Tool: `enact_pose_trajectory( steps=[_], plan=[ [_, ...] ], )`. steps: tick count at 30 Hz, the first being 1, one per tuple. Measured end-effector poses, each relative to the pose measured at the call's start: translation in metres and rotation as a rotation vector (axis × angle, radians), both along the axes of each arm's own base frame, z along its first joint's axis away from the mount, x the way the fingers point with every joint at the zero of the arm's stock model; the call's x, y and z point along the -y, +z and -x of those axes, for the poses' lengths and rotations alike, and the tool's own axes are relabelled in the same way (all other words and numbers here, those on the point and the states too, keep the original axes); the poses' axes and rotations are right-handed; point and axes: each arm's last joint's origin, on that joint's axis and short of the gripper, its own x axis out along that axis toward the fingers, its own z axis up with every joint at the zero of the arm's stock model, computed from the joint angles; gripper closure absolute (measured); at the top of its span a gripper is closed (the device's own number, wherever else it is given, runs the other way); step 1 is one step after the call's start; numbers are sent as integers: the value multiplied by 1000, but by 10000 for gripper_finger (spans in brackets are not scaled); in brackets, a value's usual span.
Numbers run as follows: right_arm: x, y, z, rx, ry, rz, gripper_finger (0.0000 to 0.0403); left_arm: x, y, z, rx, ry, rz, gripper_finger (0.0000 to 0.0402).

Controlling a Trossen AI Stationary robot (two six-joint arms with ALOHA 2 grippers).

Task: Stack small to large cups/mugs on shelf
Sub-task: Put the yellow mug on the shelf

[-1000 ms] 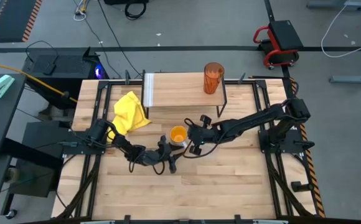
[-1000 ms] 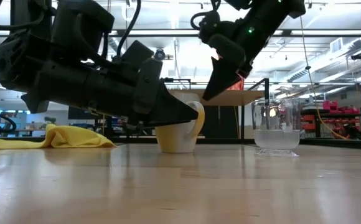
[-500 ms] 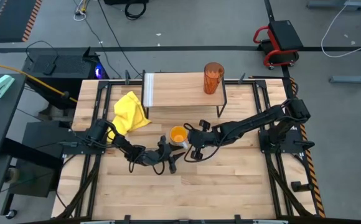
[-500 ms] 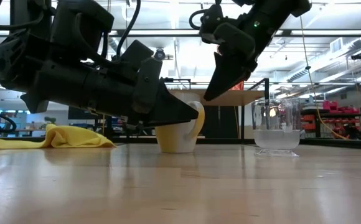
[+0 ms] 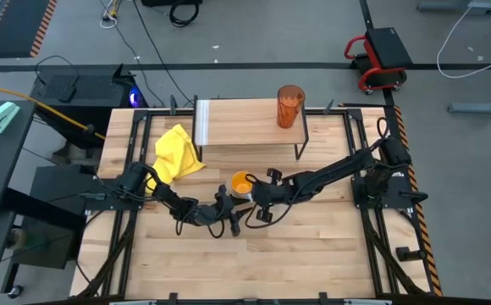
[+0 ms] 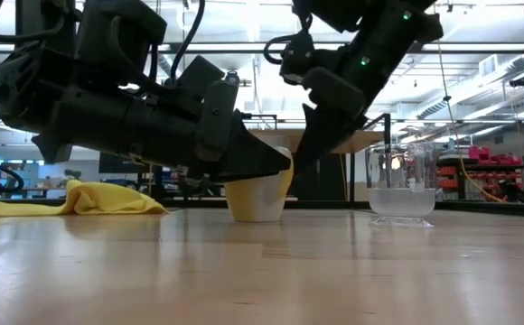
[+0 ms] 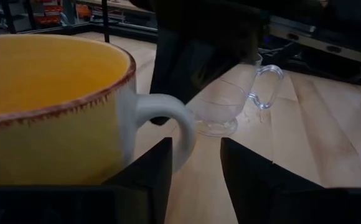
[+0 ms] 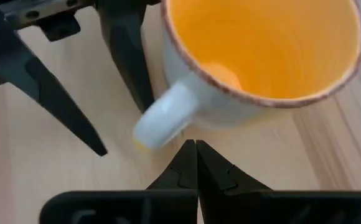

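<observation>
The orange mug (image 5: 242, 182) with a white handle (image 8: 165, 118) stands on the tabletop in front of the shelf (image 5: 245, 123). The amber tumbler (image 5: 289, 106) stands on the shelf's right end. The clear glass cup (image 6: 402, 185) stands on the table to the mug's right and also shows in the left wrist view (image 7: 230, 102). My left gripper (image 7: 196, 165) is open and low beside the mug's handle. My right gripper (image 8: 196, 155) is shut, its tips just short of the handle and the mug's wall.
A yellow cloth (image 5: 178, 152) lies on the table left of the shelf. The shelf's pale ribbed strip (image 5: 201, 123) is at its left end. The two arms cross close together near the mug. Bare tabletop (image 5: 313, 254) lies toward the near edge.
My right gripper has gone down and toward the table's near edge, closing in on the mug's handle. The mug, the glass cup and the tumbler stand as before.
</observation>
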Motion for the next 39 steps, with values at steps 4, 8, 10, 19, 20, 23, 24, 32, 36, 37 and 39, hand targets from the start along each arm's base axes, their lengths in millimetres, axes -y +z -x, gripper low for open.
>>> enact_pose_trajectory(
  steps=[4,8,10,19,20,23,24,32,36,37,39],
  plan=[
    [-1,-1,-1,9,3,-1,403,0,0,0,-1,1,-3,263],
    [-3,2,-2,33,11,-3,403,-2,0,0,-6,16,-26,262],
    [-3,2,-3,39,13,-4,403,-4,0,-1,-5,29,-23,260],
    [-7,3,-3,47,36,-15,403,-9,0,-3,-7,-7,-9,259],
    [-7,3,-3,46,38,-14,403,-8,0,-3,-7,-13,-8,260],
    [-7,3,-4,51,47,-9,403,-8,0,-3,-6,-22,-4,262],
    [-7,3,-4,56,48,-9,403,-8,0,-3,-6,-23,-3,261],
    [-8,4,-5,68,63,-12,403,-9,0,-3,-6,-20,-5,269],
    [-12,4,-5,65,89,-13,403,-10,0,-4,-7,-17,-6,278],
    [-13,4,-4,64,94,-13,403,-10,0,-4,-7,-17,-7,281],
    [-14,4,-4,64,104,-8,403,-10,0,-4,-7,-17,-7,286]
  ],
)
